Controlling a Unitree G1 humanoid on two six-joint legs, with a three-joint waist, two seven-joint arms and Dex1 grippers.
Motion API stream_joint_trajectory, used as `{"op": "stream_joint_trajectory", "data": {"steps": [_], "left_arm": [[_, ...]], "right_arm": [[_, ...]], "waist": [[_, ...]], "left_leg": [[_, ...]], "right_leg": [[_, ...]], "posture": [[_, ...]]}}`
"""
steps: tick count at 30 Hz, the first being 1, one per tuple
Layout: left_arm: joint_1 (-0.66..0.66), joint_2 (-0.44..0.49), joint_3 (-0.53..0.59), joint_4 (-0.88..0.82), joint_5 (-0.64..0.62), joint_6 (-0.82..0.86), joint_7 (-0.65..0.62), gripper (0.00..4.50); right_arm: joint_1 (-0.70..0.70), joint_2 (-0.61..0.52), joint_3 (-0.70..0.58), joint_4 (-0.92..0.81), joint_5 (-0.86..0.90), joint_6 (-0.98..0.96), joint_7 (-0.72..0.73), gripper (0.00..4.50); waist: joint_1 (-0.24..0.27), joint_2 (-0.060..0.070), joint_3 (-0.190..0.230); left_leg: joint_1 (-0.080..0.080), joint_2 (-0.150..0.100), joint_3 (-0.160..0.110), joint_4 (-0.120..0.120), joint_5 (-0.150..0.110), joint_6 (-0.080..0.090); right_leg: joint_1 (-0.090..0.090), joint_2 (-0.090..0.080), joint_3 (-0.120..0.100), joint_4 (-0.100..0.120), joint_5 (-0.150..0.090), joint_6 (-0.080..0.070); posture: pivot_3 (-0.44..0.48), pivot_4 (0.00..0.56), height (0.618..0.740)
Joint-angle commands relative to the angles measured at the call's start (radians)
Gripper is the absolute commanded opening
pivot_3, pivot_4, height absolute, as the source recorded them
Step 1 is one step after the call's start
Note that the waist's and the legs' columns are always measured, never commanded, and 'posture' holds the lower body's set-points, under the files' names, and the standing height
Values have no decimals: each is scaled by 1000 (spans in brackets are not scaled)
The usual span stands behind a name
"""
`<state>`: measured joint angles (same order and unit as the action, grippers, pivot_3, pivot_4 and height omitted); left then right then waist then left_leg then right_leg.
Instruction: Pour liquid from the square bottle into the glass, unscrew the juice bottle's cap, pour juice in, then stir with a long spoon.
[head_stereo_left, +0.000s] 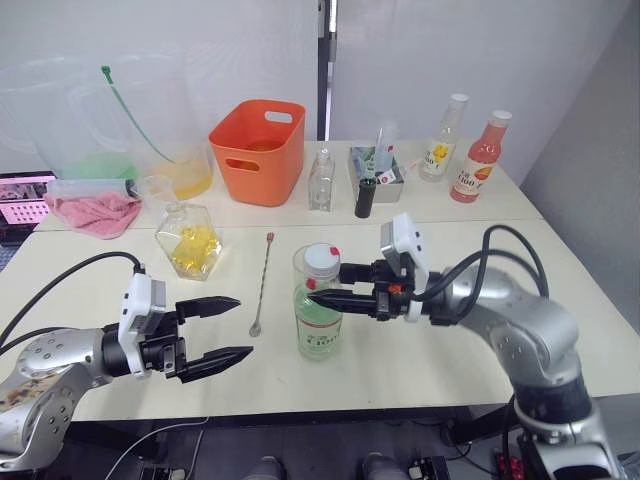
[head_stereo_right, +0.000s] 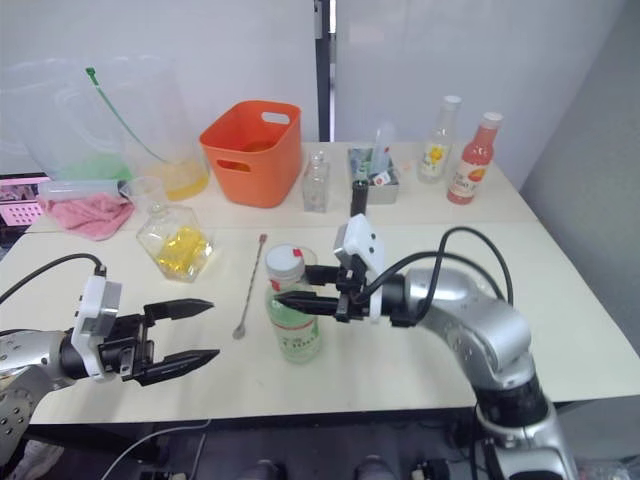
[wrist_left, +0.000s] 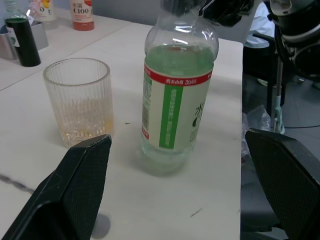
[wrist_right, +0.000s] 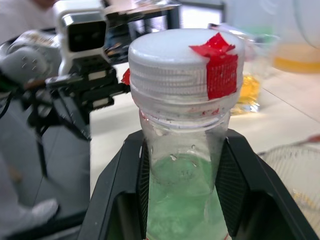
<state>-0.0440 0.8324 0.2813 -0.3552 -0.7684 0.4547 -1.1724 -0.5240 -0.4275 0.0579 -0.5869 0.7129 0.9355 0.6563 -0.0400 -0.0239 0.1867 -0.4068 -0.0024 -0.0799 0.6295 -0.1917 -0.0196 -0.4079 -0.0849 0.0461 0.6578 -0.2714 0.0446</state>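
The juice bottle (head_stereo_left: 319, 318), clear, green-tinted and wrapped in a white-and-green label, stands upright near the front middle of the table (head_stereo_left: 420, 350). Its white ribbed cap (wrist_right: 185, 67), marked with a strip of red tape, is on the neck. The right hand (head_stereo_left: 330, 285) grasps the bottle's neck just under the cap, one black finger on each side, as the right wrist view shows close up. The left wrist view reveals the ribbed glass (wrist_left: 78, 101) just beside the bottle, a thin layer of yellow liquid at its bottom. The left hand (head_stereo_left: 222, 331) hangs released over the table to the bottle's left, fingers spread, touching nothing. The long spoon (head_stereo_left: 262, 283) lies flat between them. The square bottle (head_stereo_left: 190, 242), holding yellow liquid, stands farther back to the left.
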Motion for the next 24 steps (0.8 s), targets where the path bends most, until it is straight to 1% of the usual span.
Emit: {"op": "stream_joint_trajectory", "data": {"steps": [1,5,9,13,18,20,24], "left_arm": [[-57,13,-39,43,17,-17,-54,4500],[-126,9,-92,92,34,-12,-99,4500],[-204,18,-124,158,45,-5,-147,4500],[-199,31,-120,163,52,-2,-167,4500],[-182,37,-106,147,55,5,-170,4500],[-174,41,-101,143,55,2,-169,4500],[-161,46,-92,139,57,-9,-172,4500]], "right_arm": [[7,42,-59,-104,43,57,-155,1282],[32,49,-26,-123,20,61,-206,1282],[115,126,32,-150,-18,31,-308,1282],[188,124,85,-176,-79,-29,-317,1258],[228,134,110,-179,-61,-44,-307,1258],[225,132,113,-174,-56,-45,-303,2283],[195,98,87,-163,-3,-35,-244,3637]], "waist": [[-1,0,0],[-2,0,0],[-2,0,0],[-12,0,0],[-9,-1,0],[-9,-1,-1],[-7,-1,-1]], "left_leg": [[0,0,0,0,0,0],[0,0,0,0,0,0],[0,0,0,0,0,0],[1,1,0,0,0,0],[2,3,0,-1,0,0],[3,4,0,-1,0,0],[2,5,0,-1,0,0]], "right_leg": [[0,0,0,0,0,0],[0,0,0,0,0,0],[0,1,0,0,0,0],[0,2,1,0,0,0],[1,4,1,0,0,0],[2,4,1,0,0,0],[2,5,1,0,0,0]], "posture": [[0,150,740],[0,150,740],[0,150,740],[0,150,740],[0,150,740],[0,150,740],[0,150,740]]}}
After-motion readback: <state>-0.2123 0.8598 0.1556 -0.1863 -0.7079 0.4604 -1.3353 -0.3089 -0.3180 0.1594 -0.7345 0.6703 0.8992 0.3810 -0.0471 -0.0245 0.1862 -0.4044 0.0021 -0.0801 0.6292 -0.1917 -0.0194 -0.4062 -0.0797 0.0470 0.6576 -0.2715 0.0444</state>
